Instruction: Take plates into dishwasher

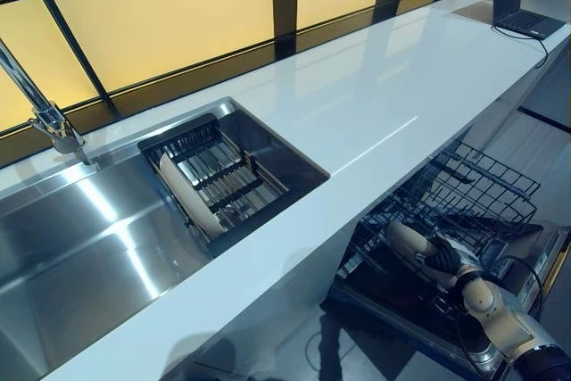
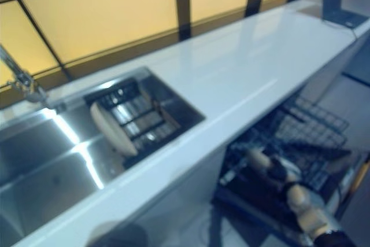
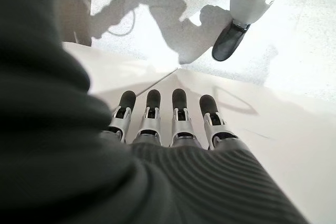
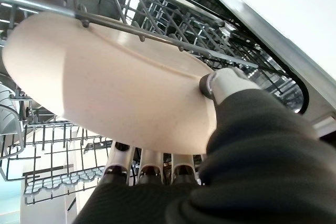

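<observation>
Right hand (image 4: 231, 85) down in the dishwasher rack (image 1: 486, 186), pinching a plate (image 4: 105, 90) between thumb on one face and fingers (image 4: 149, 169) behind the other. Plate tilted among the wire tines, not yet seated in a slot. Second plate (image 1: 187, 195) standing on edge in the drainer (image 1: 210, 162) in the sink (image 1: 80, 247), waiting. Left hand (image 3: 168, 124) idle, fingers straight, resting over a pale surface, holding nothing.

Likely trouble: rim catching on a tine and twisting out of the pinch (a thin grip near one edge only, so little resistance to torque). Letting go before the rim sits between tines could mean a tip or a slide against the wires.

Plate round, matte, cream, shallow, with a faint raised ring; looks rigid and smooth, so slippery. Rack of thin dark coated wire, open grid. Sink brushed steel, counter (image 1: 375, 104) glossy white.
</observation>
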Available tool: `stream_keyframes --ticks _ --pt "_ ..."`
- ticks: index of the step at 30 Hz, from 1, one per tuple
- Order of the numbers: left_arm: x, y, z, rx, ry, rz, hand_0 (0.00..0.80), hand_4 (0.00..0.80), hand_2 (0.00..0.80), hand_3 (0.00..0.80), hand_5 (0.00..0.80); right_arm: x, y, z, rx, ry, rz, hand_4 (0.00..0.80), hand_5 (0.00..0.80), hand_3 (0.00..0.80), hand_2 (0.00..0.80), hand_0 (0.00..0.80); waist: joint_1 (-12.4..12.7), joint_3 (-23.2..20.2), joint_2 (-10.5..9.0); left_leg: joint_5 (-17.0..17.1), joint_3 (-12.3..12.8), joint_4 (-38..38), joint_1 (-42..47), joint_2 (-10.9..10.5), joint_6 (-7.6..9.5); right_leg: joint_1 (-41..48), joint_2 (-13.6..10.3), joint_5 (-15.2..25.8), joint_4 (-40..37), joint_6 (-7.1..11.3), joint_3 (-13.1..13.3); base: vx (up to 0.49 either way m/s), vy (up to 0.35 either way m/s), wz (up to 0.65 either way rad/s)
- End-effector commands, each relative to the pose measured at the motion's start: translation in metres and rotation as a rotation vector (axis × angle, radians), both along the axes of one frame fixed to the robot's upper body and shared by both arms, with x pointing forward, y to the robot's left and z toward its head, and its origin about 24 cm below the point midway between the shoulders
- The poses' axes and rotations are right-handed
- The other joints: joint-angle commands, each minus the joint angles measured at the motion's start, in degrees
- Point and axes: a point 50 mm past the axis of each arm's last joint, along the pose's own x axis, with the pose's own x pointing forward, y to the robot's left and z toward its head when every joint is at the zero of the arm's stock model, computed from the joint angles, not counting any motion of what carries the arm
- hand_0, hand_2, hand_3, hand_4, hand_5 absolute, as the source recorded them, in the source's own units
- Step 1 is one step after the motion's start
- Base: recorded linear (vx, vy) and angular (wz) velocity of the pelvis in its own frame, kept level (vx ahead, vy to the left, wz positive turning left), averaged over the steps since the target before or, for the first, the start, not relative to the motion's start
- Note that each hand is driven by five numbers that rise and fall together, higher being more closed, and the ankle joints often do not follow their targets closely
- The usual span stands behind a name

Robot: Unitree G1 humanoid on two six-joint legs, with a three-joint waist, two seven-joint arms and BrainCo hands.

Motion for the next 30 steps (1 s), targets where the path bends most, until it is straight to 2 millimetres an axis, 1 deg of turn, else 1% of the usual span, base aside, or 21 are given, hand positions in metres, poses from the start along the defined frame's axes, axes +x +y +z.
stream_keyframes --ticks 1,5,10,17,30 --pt "0.011 0.001 0.006 0.043 -0.014 -0.083 0.0 0.0 0.0 0.0 0.0 0.006 0.012 -0.008 -0.002 0.038 0.026 0.8 0.8 0.8 0.8 0.8 0.7 -0.61 -2.05 2.85 2.33 -0.36 -6.35 -0.8 0.28 2.67 1.66 -6.31 2.47 1.99 -0.91 0.0 0.0 0.0" --pt "0.01 0.001 0.006 0.044 -0.011 -0.081 0.0 0.0 0.0 0.0 0.0 0.007 0.009 -0.009 -0.014 0.053 0.008 0.8 0.8 0.8 0.8 0.8 1.02 -0.72 -2.03 2.79 2.32 -0.36 -6.25 -0.8 0.28 2.76 1.59 -6.33 2.44 1.97 -1.21 0.003 0.001 0.01" --pt "0.008 0.003 0.005 0.045 -0.009 -0.074 0.0 0.0 0.0 0.0 0.0 0.01 0.005 -0.009 -0.026 0.064 -0.021 0.8 0.8 0.8 0.8 0.8 1.68 -0.57 -2.03 2.7 2.59 -0.34 -6.06 -0.76 0.25 2.85 1.24 -6.26 2.49 2.09 -2.31 0.001 0.004 0.01" --pt "0.009 0.006 0.006 0.047 -0.008 -0.074 0.0 0.0 0.0 0.0 0.0 0.012 0.002 -0.013 -0.054 0.112 -0.046 0.8 0.8 0.8 0.8 0.8 2.21 -0.56 -2.05 2.48 2.63 -0.36 -5.84 -0.94 0.35 2.87 1.02 -6.11 2.36 2.16 -2.83 0.0 0.0 0.0" --pt "0.015 0.006 0.009 0.052 -0.015 -0.079 0.0 0.0 0.0 0.0 0.0 0.01 -0.011 -0.03 -0.06 0.257 -0.127 0.8 0.8 0.8 0.8 0.8 2.89 -0.2 -2.18 2.35 2.17 -0.37 -5.76 -1.07 0.44 2.72 1.07 -5.95 2.46 2.07 -3.13 -0.002 -0.001 0.01"
